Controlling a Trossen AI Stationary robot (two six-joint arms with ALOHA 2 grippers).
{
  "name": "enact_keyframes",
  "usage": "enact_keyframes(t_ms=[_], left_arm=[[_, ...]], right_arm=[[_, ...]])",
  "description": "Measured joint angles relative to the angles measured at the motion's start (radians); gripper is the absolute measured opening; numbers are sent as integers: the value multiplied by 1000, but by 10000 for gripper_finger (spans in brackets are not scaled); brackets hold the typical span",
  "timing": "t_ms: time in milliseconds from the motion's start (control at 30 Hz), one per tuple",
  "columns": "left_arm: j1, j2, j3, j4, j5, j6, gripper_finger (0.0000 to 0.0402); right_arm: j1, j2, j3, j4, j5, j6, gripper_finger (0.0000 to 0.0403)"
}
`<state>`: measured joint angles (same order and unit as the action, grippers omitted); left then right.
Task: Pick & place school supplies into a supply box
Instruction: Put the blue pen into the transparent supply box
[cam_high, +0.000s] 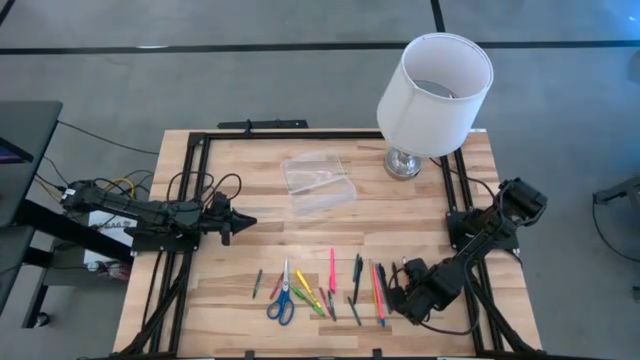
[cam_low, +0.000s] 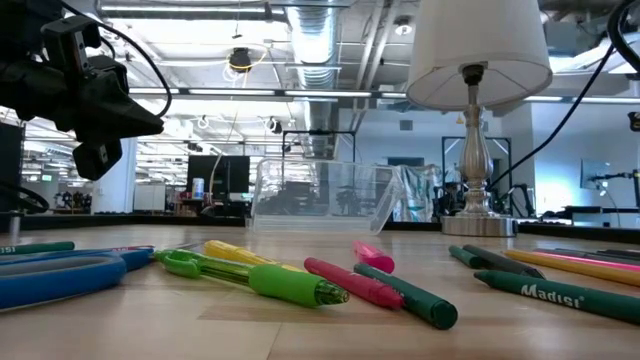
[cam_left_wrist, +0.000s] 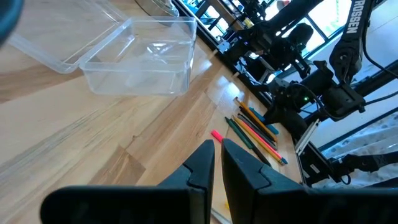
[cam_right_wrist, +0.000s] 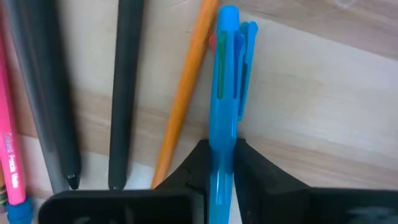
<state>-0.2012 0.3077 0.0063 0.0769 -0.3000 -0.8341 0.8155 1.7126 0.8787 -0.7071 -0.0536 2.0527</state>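
The right gripper (cam_right_wrist: 221, 177) is down low at the table, and its two fingers are pressed on a blue pen (cam_right_wrist: 225, 93) (a fat one with a clip). An orange pencil (cam_right_wrist: 185, 93) lies just beside the pen, then two black pens (cam_right_wrist: 124, 93) and a pink marker (cam_right_wrist: 9, 143).

From above, this gripper (cam_high: 397, 292) sits at about 4 o'clock on the table (cam_high: 250, 230). The other pens (cam_high: 332, 270) and the scissors (cam_high: 281, 300) lie in a row near 6 o'clock.

The clear box (cam_high: 318, 183) stands open near 12 o'clock, with a white lamp (cam_high: 432, 85) at 1 o'clock.

The left gripper (cam_high: 238, 222) waits at 9 o'clock, its fingers almost together and holding nothing.
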Motion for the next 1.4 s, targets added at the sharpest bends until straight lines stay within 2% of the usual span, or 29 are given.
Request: enact_keyframes(t_ms=[233,700,867,1033,1233,1400], left_arm=[[0,0,0,0,0,0,24],[0,0,0,2,-28,9,24],[0,0,0,2,-28,10,24],[0,0,0,2,-28,8,24],[0,0,0,2,-27,8,24],[0,0,0,2,-27,7,24]], right_arm=[[-2,2,35,-42,32,-46,29],[-65,5,177,-121,189,-337,28],[-129,4,251,-124,276,-558,28],[-230,3,345,-129,341,-866,28],[-385,2,440,-173,350,-1250,28],[-518,1,502,-186,343,-1491,28]])
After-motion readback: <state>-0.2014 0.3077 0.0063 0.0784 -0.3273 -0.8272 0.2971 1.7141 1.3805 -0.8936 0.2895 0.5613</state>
